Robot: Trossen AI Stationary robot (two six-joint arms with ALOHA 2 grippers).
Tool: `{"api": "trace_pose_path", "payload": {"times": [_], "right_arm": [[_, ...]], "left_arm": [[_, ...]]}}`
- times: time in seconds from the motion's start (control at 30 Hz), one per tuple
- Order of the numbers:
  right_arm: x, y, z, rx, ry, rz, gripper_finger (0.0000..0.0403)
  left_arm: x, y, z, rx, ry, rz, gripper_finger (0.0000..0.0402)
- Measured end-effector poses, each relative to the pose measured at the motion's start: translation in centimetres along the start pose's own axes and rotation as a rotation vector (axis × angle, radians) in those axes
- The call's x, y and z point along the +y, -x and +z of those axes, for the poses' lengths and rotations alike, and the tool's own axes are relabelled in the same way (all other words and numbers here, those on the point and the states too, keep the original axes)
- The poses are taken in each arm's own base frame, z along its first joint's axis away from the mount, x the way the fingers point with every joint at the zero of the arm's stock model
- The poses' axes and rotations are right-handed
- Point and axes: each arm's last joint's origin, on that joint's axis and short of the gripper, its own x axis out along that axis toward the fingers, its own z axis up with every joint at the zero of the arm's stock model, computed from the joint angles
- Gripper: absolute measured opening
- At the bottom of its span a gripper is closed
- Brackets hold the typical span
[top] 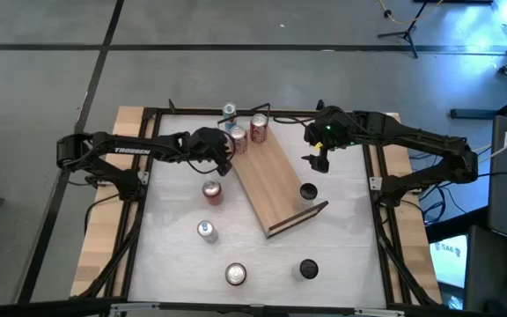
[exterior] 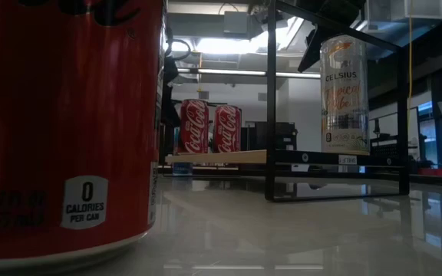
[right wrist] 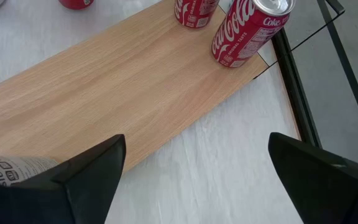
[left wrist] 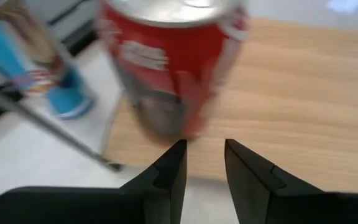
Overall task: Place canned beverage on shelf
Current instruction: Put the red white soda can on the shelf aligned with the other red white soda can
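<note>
The light-wood shelf (top: 275,180) lies slanted on the white table. Two red cola cans (top: 238,139) (top: 259,129) stand on its far end, and a Celsius can (top: 307,192) stands on it near its right edge. My left gripper (top: 225,151) is just left of the nearer red can (left wrist: 166,68); its fingers (left wrist: 205,155) stand a narrow gap apart with nothing between them. My right gripper (top: 315,161) hovers over the shelf's right edge, wide open (right wrist: 197,162) and empty. The Celsius can (right wrist: 5,169) shows beside one of its fingers.
A blue can (top: 228,112) stands beyond the shelf's far end. Loose cans stand on the table: red (top: 212,191), silver (top: 207,231), another red (top: 235,274) that fills the low view's left (exterior: 60,123), and black (top: 308,269). A black wire rail (exterior: 271,100) rises at the shelf's near end.
</note>
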Motion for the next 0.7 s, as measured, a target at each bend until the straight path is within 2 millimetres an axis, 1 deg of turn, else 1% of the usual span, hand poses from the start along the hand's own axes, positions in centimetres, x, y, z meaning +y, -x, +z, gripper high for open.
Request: {"api": "trace_pose_path", "payload": {"times": [0.1, 0.3, 0.47, 0.7], "right_arm": [[0.0, 0.0, 0.0, 0.000, 0.000, 0.000, 0.0390], [0.0, 0.0, 0.0, 0.000, 0.000, 0.000, 0.0390], [0.0, 0.0, 0.0, 0.000, 0.000, 0.000, 0.0390], [0.0, 0.0, 0.0, 0.000, 0.000, 0.000, 0.0390]], "left_arm": [[-0.4, 0.0, 0.3, -0.019, 0.019, -0.076, 0.0098], [-1.3, 0.3, 1.0, -0.104, 0.048, -0.126, 0.0097], [-1.4, 0.1, 1.1, -0.135, 0.082, -0.080, 0.0097], [-1.2, -1.7, 0.8, -0.130, 0.094, -0.045, 0.0097]]}}
